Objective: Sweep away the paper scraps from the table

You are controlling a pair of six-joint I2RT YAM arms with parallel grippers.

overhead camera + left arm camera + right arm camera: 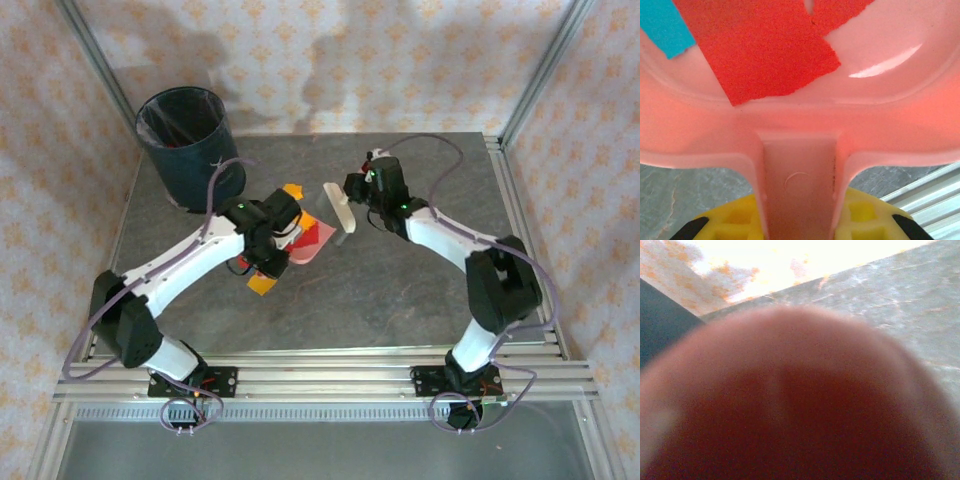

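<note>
Top external view, going left to right: a dark blue bin [182,145] sits at roughly 10 o'clock on the table [420,300], I'd guess as the place the load gets dumped. Off at its 4 o'clock, the left gripper [270,235] is pinching the handle of a pink dustpan [312,240]. The left wrist cam backs that up, with the handle [800,180] wedged between the yellow fingers [865,220].

The pan's mouth points toward 1 o'clock, at the other arm, which makes sense if stuff gets pushed into it from that side. As for the paper scraps [765,50], red pieces and a teal one [665,25] are lying inside the pan. Orange ones are out on the table: one at the left gripper's 12 o'clock [292,190] and one at its 6 o'clock, half under the arm [262,284]. Only the second sits behind the pan's mouth, so my read is the pan needs repositioning to catch it.

At the pan's 2 o'clock, a cream brush [340,208] sticks out of the right gripper [360,190]. It looks clamped on the brush, though the fingers themselves are too small to make out. The right wrist cam has a blurry reddish-brown blob [790,405] right up close, and I can't tell what it is.
</note>
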